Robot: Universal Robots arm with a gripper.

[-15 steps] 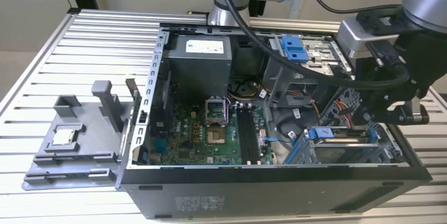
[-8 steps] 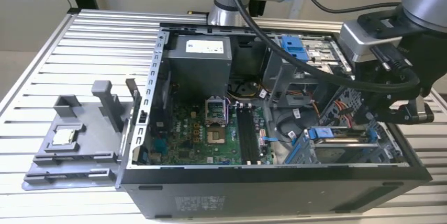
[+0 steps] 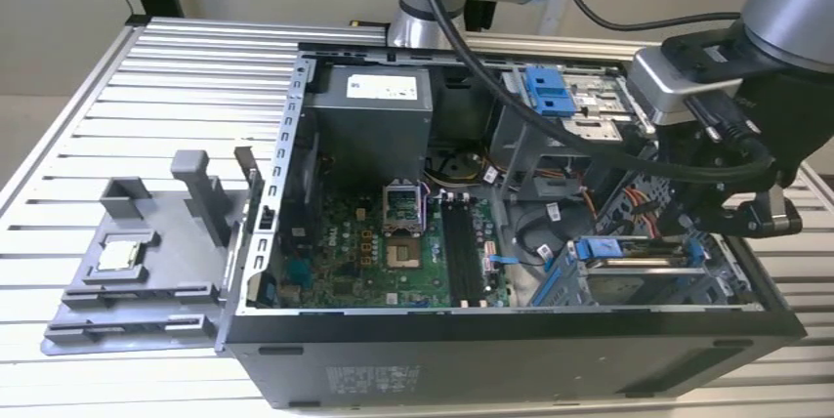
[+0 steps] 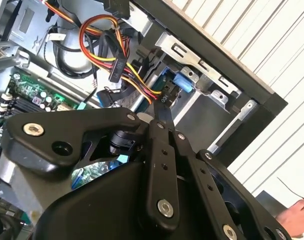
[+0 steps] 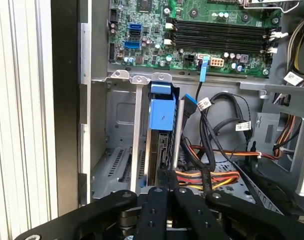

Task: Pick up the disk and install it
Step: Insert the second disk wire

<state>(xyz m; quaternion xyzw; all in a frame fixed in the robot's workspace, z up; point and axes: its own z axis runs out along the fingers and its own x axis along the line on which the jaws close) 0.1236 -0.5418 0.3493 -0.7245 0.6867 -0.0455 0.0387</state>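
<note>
claw [image 5: 169, 175] is down inside the open case [image 3: 521, 364], over the drive cage [image 3: 658, 286] at the exterior view's right; fingers [image 5: 154, 205] look closed together, tips meeting with no gap visible in both wrist views; nothing seen clamped between them

disk [image 5: 160, 142] stands on edge in a cage slot, between two metal rails; blue bracket tab on its end faces the board [image 5: 216, 30]; claw tips sit at the disk's other end, in line with its edge; can't tell whether they actually touch it; in the second wrist view the tips are just beside the blue bracket

in the exterior view the disk's blue tab pokes out of the cage on the board side; arm [image 3: 795, 8] comes in from the exterior view's upper right, black cable looped across the case

red/yellow/orange wire bundle [image 5: 211, 176] runs just beside the claw tips; black cables above it drape past the disk

case lies on its side on the slatted surface [image 3: 170, 66]; grey fixture [image 3: 144, 276] sits on the surface against the case at the exterior view's left, small silver chip [image 3: 120, 254] on it; blue latch [image 3: 550, 91] is at the far end of the case, well apart from the claw
</note>
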